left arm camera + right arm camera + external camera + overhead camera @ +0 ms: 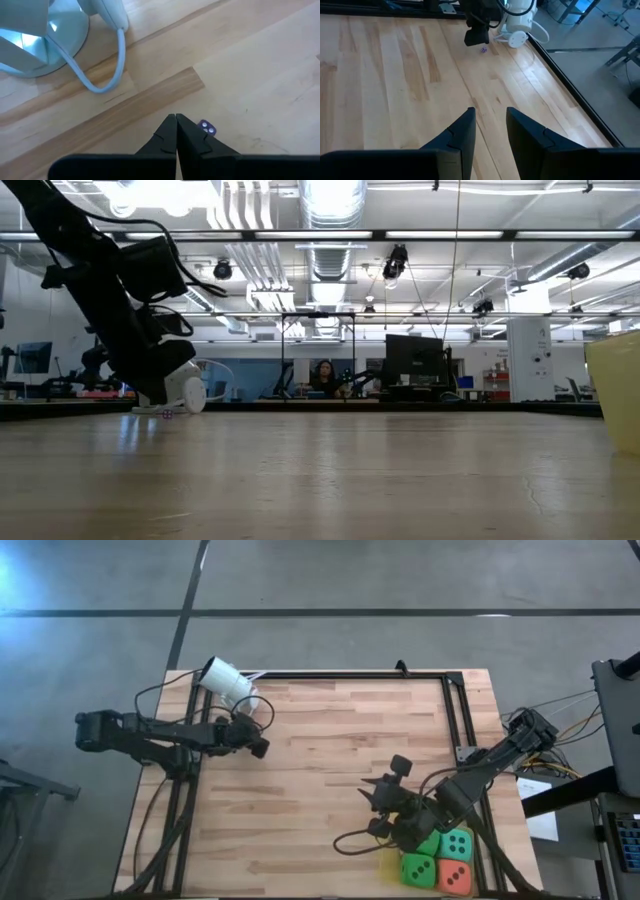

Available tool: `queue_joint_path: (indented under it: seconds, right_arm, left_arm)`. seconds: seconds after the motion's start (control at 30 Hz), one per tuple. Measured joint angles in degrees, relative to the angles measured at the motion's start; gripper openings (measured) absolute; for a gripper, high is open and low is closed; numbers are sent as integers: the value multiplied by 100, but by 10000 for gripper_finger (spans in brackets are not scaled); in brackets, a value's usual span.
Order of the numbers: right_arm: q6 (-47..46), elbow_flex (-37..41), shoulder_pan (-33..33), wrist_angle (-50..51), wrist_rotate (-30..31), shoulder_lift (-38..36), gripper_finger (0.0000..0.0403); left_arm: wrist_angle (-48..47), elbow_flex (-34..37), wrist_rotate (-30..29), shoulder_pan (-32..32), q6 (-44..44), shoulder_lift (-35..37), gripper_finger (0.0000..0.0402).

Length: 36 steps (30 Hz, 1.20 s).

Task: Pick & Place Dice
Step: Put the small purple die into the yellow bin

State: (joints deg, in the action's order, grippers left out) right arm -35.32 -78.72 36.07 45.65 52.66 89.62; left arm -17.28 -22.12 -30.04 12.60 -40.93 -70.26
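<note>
Wooden table (320, 770): butcher-block top inside a dark frame, carrying both arms and every die.
Dice counted: four are seen in the high view, packed together at the table's near right corner; two green, one teal, one orange-red.
Green dice: one (417, 870) sits at the cluster's left; the other (430, 843) is partly hidden under the right arm.
Teal die (458, 844): placed just right of the hidden green one.
Orange-red die (455, 877): placed beside the first green die, nearest the table edge.
Right gripper (385, 808): held just left of the cluster, fingers parted, nothing between them; in its wrist view only bare planks are seen between the pads (465, 131).
Left gripper (258, 746): kept at the far left of the table, fingers pressed together and empty, near a white camera (226, 680) on its round base.
Purple speck (207, 128): one tiny piece lies on the wood beside the left fingertips; it is a die.
Risk, crowding: since the dice are touching, a neighbour could be nudged or dragged when one is taken.
Risk, overshoot: the cluster lies behind the right fingers' line of sight, so a grasp may be misjudged and a die pushed off the near edge.
</note>
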Motion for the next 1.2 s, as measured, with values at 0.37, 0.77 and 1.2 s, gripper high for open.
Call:
queue_joint_path:
  seconds: [0.37, 0.77, 1.2]
  right_arm:
    - [-1, 0, 0, -7, 0, 0, 105]
    - [-1, 0, -2, -14, -2, 0, 105]
    - [-1, 0, -2, -13, -2, -2, 105]
  left_arm:
    - [-16, 5, 214, 2, 46, -23, 2]
    - [437, -186, 204, -10, 46, -910, 2]
    - [1046, -337, 803, -332, -282, -1163, 2]
